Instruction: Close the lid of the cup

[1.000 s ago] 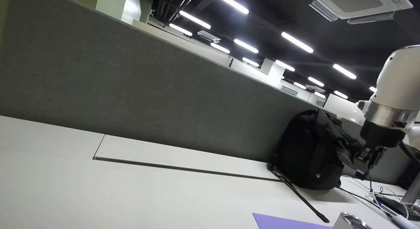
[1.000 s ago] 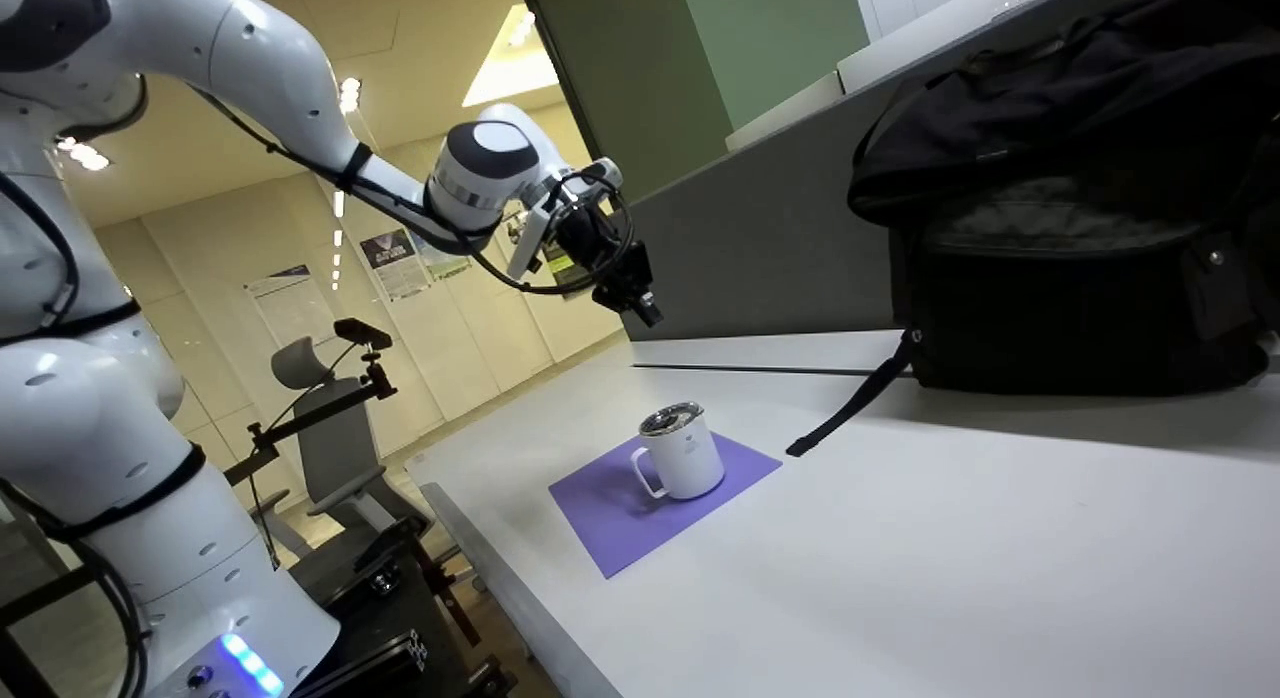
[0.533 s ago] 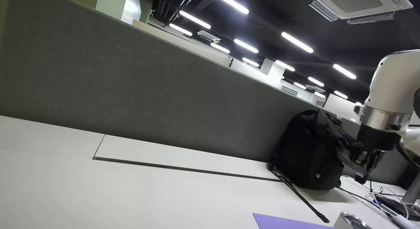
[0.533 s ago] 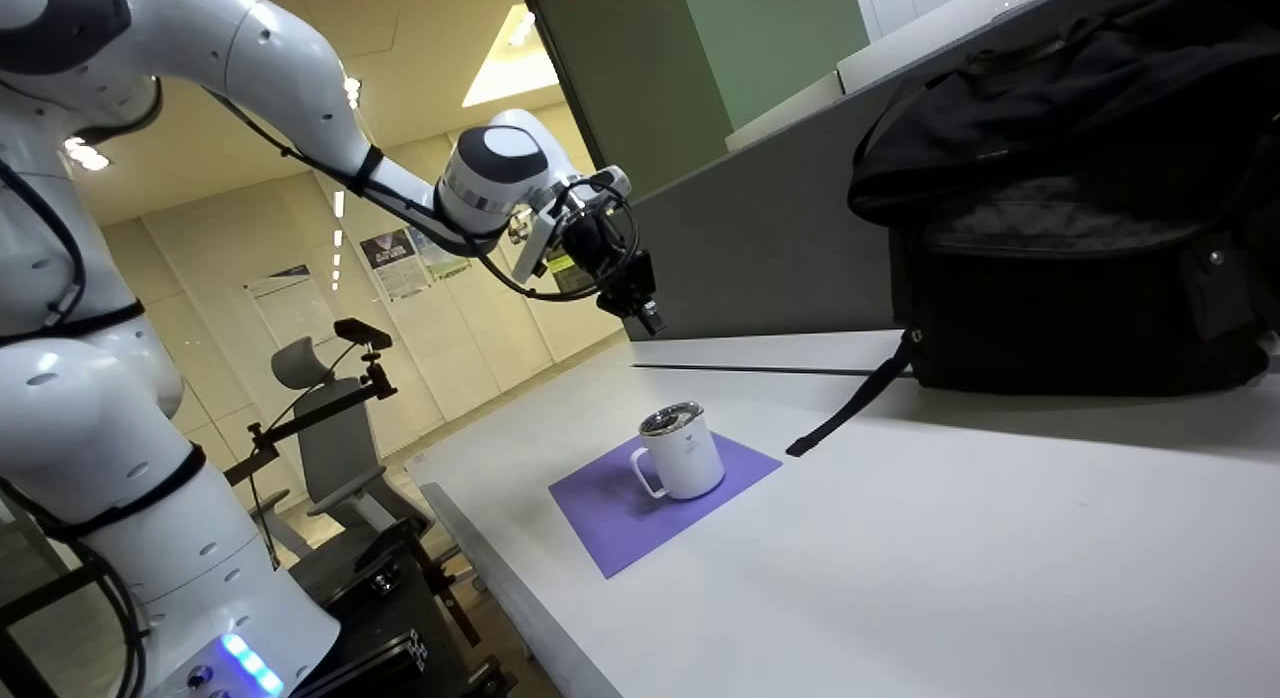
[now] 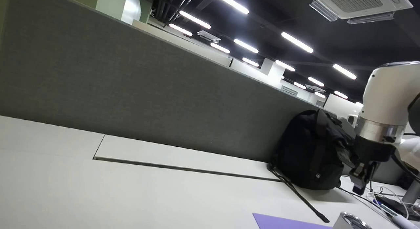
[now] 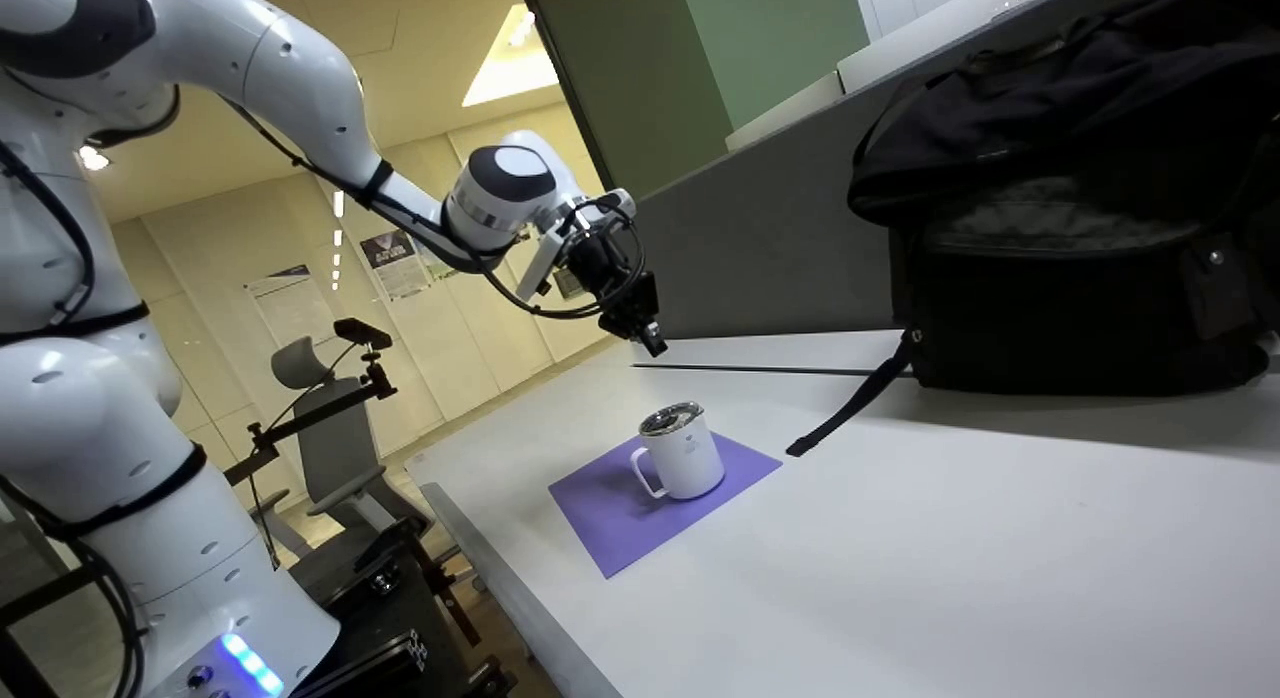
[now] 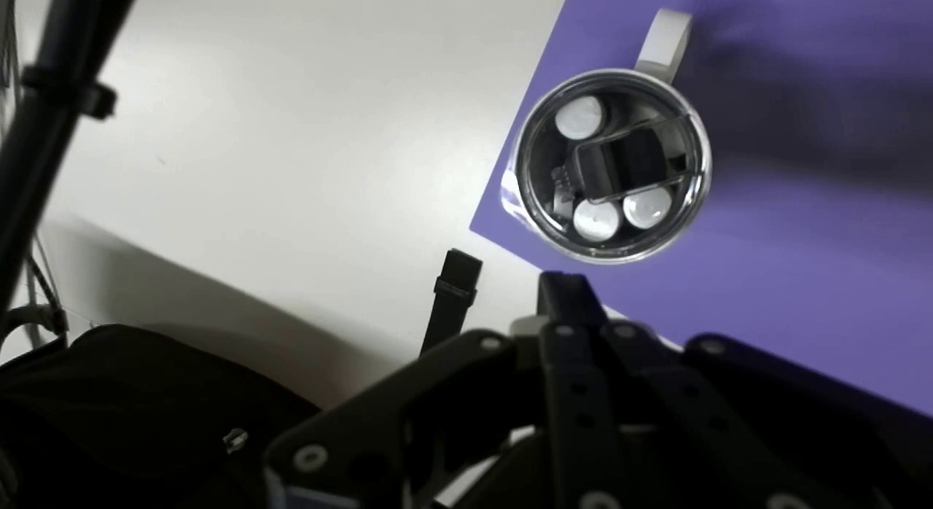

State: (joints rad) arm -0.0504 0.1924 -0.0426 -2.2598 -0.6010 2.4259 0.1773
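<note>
White handled mug (image 6: 688,466) stands upright on a purple mat (image 6: 610,528) on the white table (image 6: 950,538). Transparent lid (image 7: 612,166) sits on the mug's rim; whether it is fully closed cannot be told. Gripper (image 6: 654,342) hangs above, apart from the mug, fingers (image 7: 572,297) pressed together. Black backpack (image 6: 1080,248) stands nearby, its strap (image 6: 850,406) ending by the mat.

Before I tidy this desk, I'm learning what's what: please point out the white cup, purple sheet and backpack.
White cup (image 6: 688,464), in an exterior view: side of its body.
Purple sheet (image 7: 787,261), in the wrist view: a bare stretch.
Backpack (image 5: 303,152), in an exterior view: black fabric of its body.
</note>
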